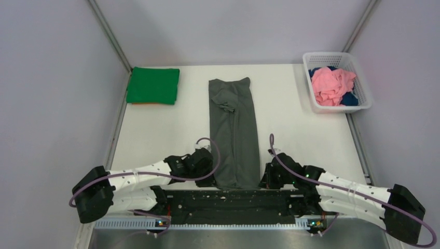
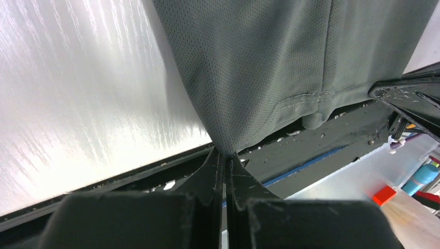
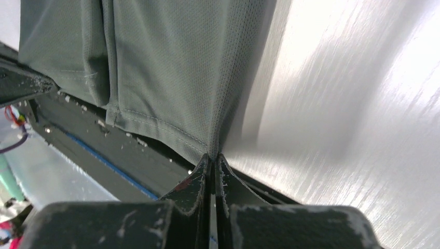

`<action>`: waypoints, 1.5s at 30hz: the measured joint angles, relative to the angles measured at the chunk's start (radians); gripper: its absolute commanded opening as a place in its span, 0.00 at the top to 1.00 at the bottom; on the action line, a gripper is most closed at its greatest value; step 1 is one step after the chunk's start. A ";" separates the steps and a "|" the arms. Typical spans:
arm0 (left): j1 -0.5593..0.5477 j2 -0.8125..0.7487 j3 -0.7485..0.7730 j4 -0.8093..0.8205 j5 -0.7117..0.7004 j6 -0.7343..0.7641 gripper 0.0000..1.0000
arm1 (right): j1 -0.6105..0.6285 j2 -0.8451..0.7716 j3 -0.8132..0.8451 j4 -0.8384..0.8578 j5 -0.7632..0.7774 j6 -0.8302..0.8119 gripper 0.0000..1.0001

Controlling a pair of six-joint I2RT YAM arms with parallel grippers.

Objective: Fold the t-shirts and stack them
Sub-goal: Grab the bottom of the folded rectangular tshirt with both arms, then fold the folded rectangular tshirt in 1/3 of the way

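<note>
Dark grey t-shirt (image 1: 234,132), folded to long strip, frame centre on worktop (image 1: 155,135); left claw (image 2: 226,158) and right claw (image 3: 212,160) clamped on lower hem corners. Step: end-to-end fold; next, likely: lift together, carry hem toward collar

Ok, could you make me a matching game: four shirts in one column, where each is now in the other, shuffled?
Shirts: 1 dark grey shirt; 2 green shirt; 3 pink shirt; 4 dark blue shirt.
Places: A crumpled on top in the white basket; B folded, far left; C mostly buried in that basket; D long strip, near corners pinched by left gripper and right gripper.
Pairs: 1-D, 2-B, 3-A, 4-C.
</note>
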 measured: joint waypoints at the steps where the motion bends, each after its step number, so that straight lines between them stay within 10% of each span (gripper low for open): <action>1: -0.004 -0.012 -0.004 -0.003 0.000 -0.005 1.00 | 0.000 -0.010 -0.005 -0.002 -0.013 0.000 1.00; 14: 0.008 -0.067 0.000 0.060 -0.054 -0.002 1.00 | -0.003 -0.057 0.054 0.006 -0.015 -0.026 1.00; 45: 0.550 0.528 0.600 0.128 0.111 0.355 1.00 | -0.477 0.638 0.584 0.383 -0.022 -0.285 1.00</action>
